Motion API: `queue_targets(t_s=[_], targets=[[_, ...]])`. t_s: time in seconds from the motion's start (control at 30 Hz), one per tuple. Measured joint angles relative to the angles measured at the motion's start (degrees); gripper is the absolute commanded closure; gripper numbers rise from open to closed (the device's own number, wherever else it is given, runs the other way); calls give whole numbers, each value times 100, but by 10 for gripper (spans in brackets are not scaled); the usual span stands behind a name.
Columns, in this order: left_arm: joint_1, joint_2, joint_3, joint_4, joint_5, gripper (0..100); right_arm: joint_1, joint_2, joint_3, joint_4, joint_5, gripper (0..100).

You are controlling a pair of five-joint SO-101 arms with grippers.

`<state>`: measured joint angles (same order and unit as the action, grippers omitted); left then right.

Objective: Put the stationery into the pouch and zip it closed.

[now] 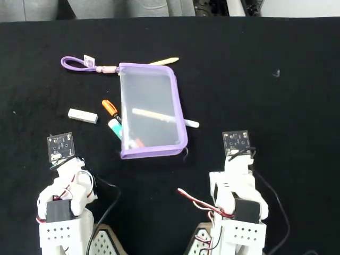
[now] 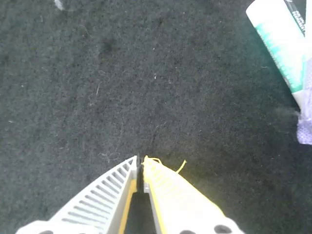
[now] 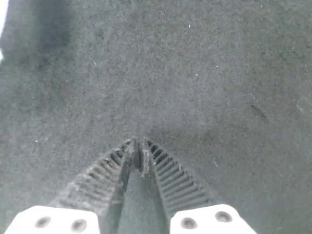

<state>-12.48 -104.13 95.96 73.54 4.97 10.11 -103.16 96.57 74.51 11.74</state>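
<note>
Ribbed and tapered, the left gripper [image 2: 141, 163] had its tips pressed together over fuzzy black cloth [image 2: 122, 73]. The right gripper [image 3: 139, 146] was likewise pinched together, empty. A green-and-white tube [image 2: 280, 44] touched the pouch [image 1: 151, 111], a flat clear rectangle edged in purple, with a white pen [image 1: 159, 116] lying under it. An orange marker [image 1: 110, 108] and a white block eraser [image 1: 83, 116] lay beside it, and a yellow pencil [image 1: 163, 61] poked out at its far edge.

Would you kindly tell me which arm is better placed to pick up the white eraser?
Left. The eraser lies just ahead of the left hand; the pouch sits between it and the right hand.
</note>
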Motion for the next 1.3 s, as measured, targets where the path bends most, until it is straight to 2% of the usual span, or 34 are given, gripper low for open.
queue_targets(t_s=[1.17, 1.3], targets=[[0, 0, 0, 0, 0, 970, 0, 0, 0, 0, 9, 986], [0, 0, 0, 0, 0, 970, 88, 0, -352, -176, 668, 986]])
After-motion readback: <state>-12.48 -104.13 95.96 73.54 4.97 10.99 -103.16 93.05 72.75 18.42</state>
